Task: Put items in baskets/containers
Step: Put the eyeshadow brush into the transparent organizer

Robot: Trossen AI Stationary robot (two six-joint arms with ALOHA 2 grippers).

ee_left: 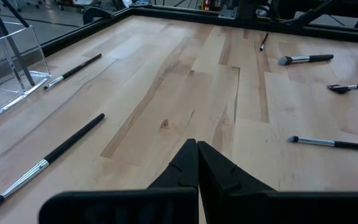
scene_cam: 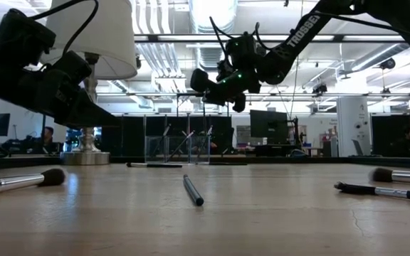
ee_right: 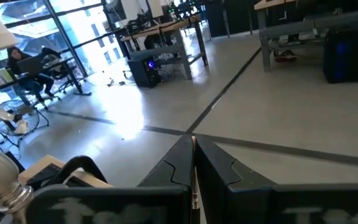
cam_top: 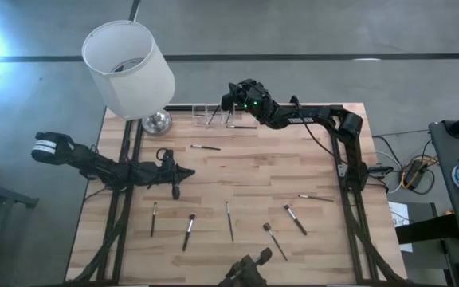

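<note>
I see the right gripper (cam_top: pixel 231 100) raised over the small clear plastic compartment holder (cam_top: pixel 211 116) at the table's far edge, fingers pressed together pinching a thin brush handle (ee_right: pixel 194 186). Left gripper (cam_top: pixel 183 172) sits mid-table, fingers pressed together, empty. Thin dark-handled makeup brushes (cam_top: pixel 229 221) lie scattered on the light wooden table (cam_top: pixel 253 167); some stand in the holder.

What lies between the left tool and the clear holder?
In the high view, one thin dark-handled makeup brush lies on the wooden table between the shut left tool and the clear plastic compartment holder.
</note>
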